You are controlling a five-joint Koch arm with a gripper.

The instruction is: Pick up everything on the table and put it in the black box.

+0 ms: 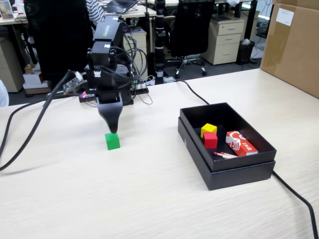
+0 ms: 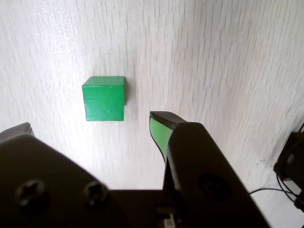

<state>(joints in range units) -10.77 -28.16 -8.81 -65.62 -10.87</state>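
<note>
Gripper (image 1: 113, 130) is hung straight down over the green cube (image 1: 112, 141), tip just above the cube's top in the fixed view. Nothing is held. In the wrist view the jaws are seen spread: one green-lined fingertip (image 2: 159, 130) at 4 o'clock of the cube (image 2: 104, 99), the other jaw's edge only barely caught at the left frame edge, so the full opening is hard to gauge. The cube appears ahead of the jaws rather than between them, so a short advance is probably needed before closing.

Green cube sits alone on the table (image 1: 149, 199), at about 9 o'clock of the black box (image 1: 192, 137) and well apart from it. It is judged the last item left outside.

Yellow cube (image 1: 208, 129) and red cube (image 1: 210, 140) are already in the box, touching, red at 6 o'clock of yellow. A red-and-white packet (image 1: 241, 143) lies just beside them at 3 o'clock, matchsticks (image 1: 225, 155) at 5 o'clock of the red cube.

Path from cube to box is open tabletop. The box wall must be cleared on transfer. Black cable (image 1: 30, 132) at 9 o'clock of the arm and cardboard carton (image 1: 294, 47) at 1 o'clock of the box are out of the way.
</note>
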